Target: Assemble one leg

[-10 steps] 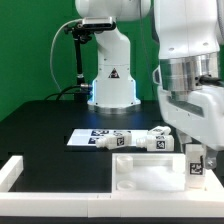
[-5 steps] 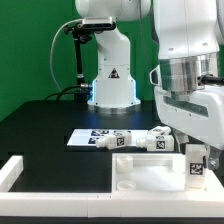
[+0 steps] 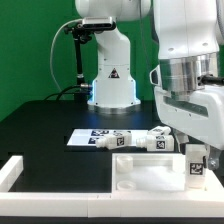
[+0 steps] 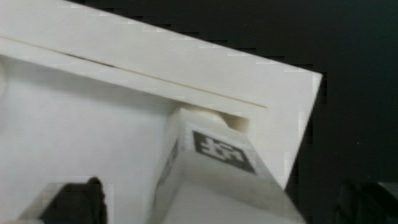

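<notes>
— Where is the leg [image 3: 197, 162]?

— It stands upright at the exterior view's right, right under the arm's wrist, a short white peg with a black-and-white tag on its face. It sits at the right end of the tabletop slab [image 3: 140, 172], the large white piece near the camera. In the wrist view the same leg [image 4: 217, 160] shows close up, tag visible, against the slab's [image 4: 107, 110] edge.

— And the gripper?

— The gripper [image 4: 231, 205] shows only as dark finger tips at the frame's edge, either side of the leg. They stand apart from the leg and do not clamp it.

— What lies around?

— Farther back, three more legs [image 3: 150, 138] lie on their sides on the black table [image 3: 40, 125], just beside the marker board [image 3: 92, 138]. A white border frame [image 3: 18, 170] runs along the near left. The robot base [image 3: 112, 80] stands at the far side before a green backdrop [image 3: 25, 50].
</notes>
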{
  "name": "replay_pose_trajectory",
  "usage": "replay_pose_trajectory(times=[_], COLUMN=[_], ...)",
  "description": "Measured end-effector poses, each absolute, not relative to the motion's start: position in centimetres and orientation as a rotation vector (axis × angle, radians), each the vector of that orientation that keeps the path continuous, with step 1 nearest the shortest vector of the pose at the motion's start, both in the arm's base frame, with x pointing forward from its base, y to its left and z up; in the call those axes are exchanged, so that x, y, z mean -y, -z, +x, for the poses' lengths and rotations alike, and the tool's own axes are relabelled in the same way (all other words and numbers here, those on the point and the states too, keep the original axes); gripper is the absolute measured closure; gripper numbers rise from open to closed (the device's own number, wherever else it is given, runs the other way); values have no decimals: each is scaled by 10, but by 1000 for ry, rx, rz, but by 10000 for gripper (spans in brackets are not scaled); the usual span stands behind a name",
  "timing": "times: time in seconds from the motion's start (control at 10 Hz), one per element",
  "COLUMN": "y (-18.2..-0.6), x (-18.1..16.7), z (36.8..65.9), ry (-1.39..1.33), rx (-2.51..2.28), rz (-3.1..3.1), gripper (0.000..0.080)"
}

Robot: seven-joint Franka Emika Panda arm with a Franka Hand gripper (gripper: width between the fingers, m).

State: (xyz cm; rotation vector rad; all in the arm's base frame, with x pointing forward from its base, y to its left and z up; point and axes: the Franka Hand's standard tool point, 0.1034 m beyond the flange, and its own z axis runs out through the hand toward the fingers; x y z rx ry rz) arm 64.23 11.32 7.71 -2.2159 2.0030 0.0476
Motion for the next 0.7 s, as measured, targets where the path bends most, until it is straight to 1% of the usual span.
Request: replay_pose_trajectory(times=[0.1, 0.2, 0.3, 0.5, 0.7], y=[-76, -76, -76, -75, -73], x=[-112, -113, -113, -127, -128], z=[643, 642, 642, 637, 632], ry=[-12, -22, -8, 57, 32], rx=[-1699, -1787, -1724, -1296, -834], rz=[-2452, -2386, -2447, -2769, -2968], gripper=[151, 151, 151, 151, 151])
